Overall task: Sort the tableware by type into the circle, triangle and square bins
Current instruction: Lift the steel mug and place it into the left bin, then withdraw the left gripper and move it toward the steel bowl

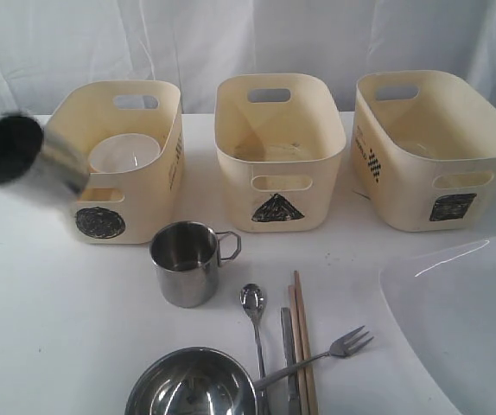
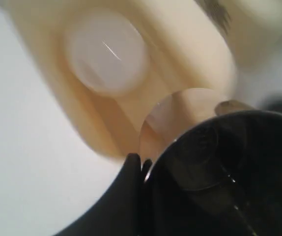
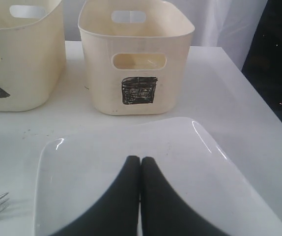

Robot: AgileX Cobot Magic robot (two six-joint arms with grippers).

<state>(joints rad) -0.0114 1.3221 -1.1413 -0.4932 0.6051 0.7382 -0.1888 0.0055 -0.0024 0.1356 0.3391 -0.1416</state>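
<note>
My left gripper (image 1: 2, 147) is shut on the rim of a steel mug (image 1: 62, 164) and holds it in the air, blurred, at the front left corner of the circle bin (image 1: 140, 194). In the left wrist view the fingertips (image 2: 133, 164) pinch the mug (image 2: 219, 167) wall, with the white bowl (image 2: 106, 51) lying inside the circle bin (image 2: 180, 54) beyond. My right gripper (image 3: 140, 160) is shut and empty above the large white plate (image 3: 82, 167), facing the square bin (image 3: 136, 59).
A second steel mug (image 1: 185, 264) stands before the triangle bin (image 1: 278, 156). Near the front edge lie a steel bowl (image 1: 192, 385), spoon (image 1: 253, 303), knife (image 1: 289, 354), chopsticks (image 1: 302, 337) and fork (image 1: 334, 350). The plate (image 1: 455, 320) fills the front right, before the square bin (image 1: 434, 147).
</note>
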